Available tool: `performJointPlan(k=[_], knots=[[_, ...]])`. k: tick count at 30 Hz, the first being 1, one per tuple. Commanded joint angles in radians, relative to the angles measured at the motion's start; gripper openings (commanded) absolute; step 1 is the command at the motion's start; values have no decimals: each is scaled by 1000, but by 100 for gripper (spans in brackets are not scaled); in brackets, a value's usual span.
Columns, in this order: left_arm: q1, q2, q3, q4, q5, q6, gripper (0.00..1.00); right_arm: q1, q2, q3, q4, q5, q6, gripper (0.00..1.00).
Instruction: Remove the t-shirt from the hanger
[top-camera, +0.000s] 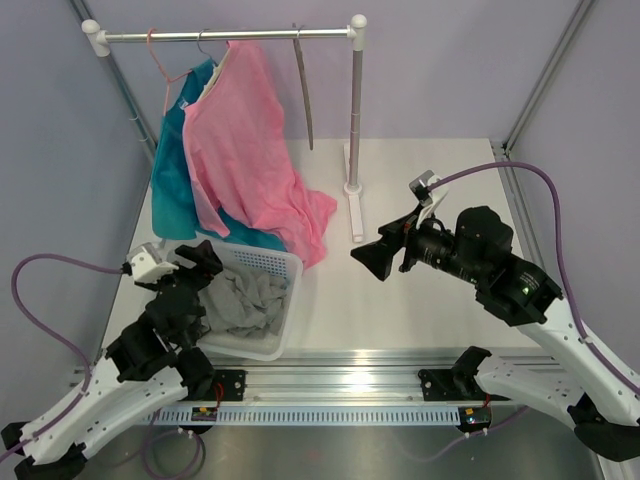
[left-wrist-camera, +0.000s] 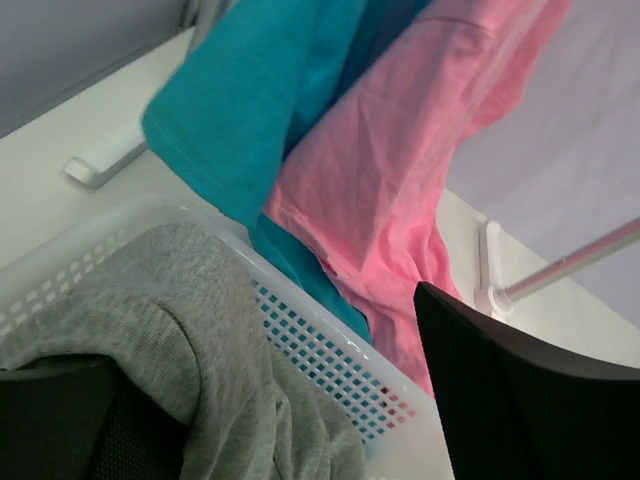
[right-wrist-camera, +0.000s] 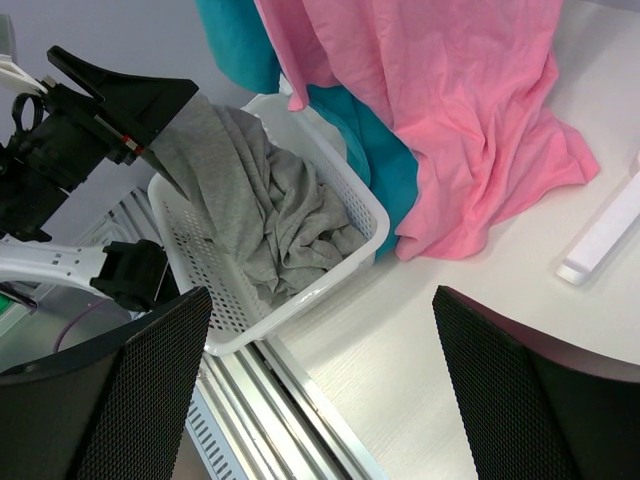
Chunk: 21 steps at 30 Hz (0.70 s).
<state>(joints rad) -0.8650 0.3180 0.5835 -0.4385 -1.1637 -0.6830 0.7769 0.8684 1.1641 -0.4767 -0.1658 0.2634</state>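
T-shirt (top-camera: 245, 300) against raised, splayed left tool (top-camera: 196, 264)

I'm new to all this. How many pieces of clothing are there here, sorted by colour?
grey t-shirt, in the white basket: 1
pink garment, hanging on the rail: 1
teal garment, hanging behind the pink one: 1
Total: 3
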Motion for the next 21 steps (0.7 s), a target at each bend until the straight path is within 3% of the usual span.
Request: performJointPlan(k=[1, 4, 6, 7, 10, 17, 21], knots=[[1, 67, 56, 123, 123, 89, 80, 5, 4, -4, 21, 9, -24, 100], [1, 151, 85, 112, 246, 50, 77, 5, 15, -1, 33, -4, -16, 99], [1, 177, 69, 112, 292, -18, 84, 5, 20, -1, 36, -12, -15, 100], [1, 194, 59, 113, 336, -48, 97, 5, 21, -3, 33, -9, -19, 99], [1, 223, 49, 101, 403, -69, 99, 5, 23, -4, 24, 3, -29, 100], [1, 416, 257, -247, 320, -226, 99, 5, 9, 2, 4, 22, -32, 99], [3, 596, 436, -521, 340, -436, 99, 5, -2, -6, 26, 15, -13, 100]])
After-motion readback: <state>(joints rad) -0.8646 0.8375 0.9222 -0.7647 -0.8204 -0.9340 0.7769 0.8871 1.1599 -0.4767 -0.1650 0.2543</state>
